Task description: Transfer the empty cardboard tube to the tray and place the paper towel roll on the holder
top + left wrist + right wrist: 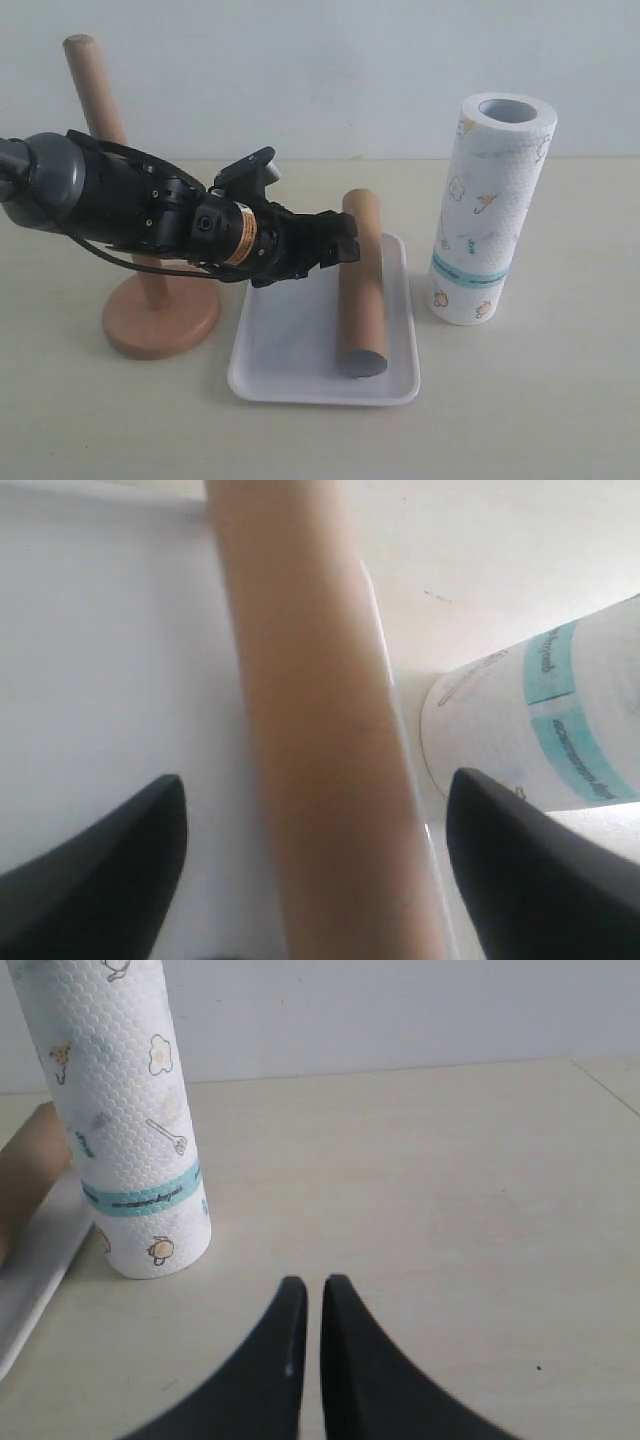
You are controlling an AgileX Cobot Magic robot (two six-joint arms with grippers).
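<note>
The empty cardboard tube point(360, 290) is laid lengthwise in the white tray point(290, 350), along its right side. Its far end is straddled by the left gripper point(345, 238), whose jaws are spread with a gap on each side, so nothing is gripped. The paper towel roll point(490, 210) is stood upright just right of the tray, and the wooden holder point(160, 315) is placed left of it. The right gripper point(314, 1295) is closed on nothing.
</note>
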